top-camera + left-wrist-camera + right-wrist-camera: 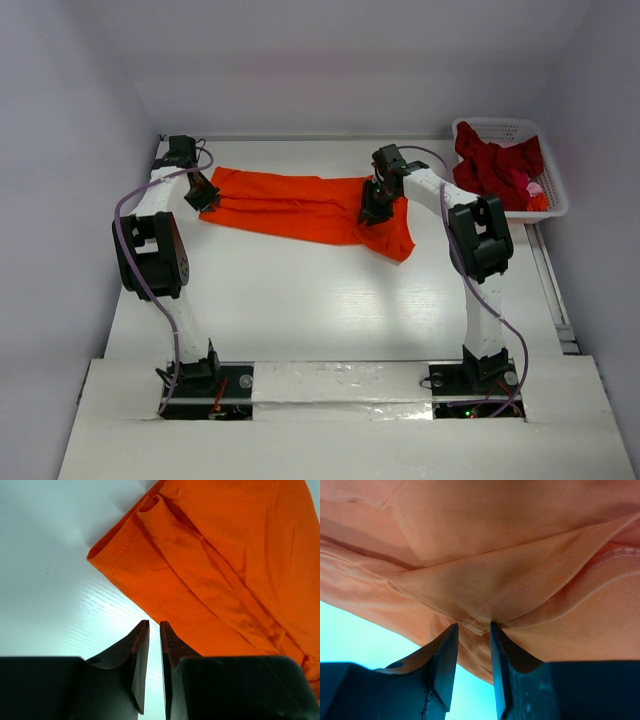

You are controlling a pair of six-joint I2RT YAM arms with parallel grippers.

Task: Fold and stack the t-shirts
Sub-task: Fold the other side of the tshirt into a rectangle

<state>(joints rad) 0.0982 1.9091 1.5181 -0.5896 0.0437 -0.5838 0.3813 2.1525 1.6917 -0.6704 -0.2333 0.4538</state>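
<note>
The bright orange t-shirt [290,205] lies crumpled and stretched sideways across the far half of the table. My left gripper [203,192] sits at the shirt's left end. In the left wrist view its jaws [154,622] are slightly open with nothing between them, just short of the orange hem [150,570]. My right gripper [375,208] is down on the shirt's right part. In the right wrist view its fingertips [474,625] are closing on a stitched seam corner of the orange cloth [495,540]. A dark red t-shirt [495,160] and a pink one [533,187] lie bunched in the basket.
The white lattice basket [500,124] stands at the far right corner, against the right wall. The white table [300,310] runs from the shirt to the arm bases. Grey walls close in the left, back and right sides.
</note>
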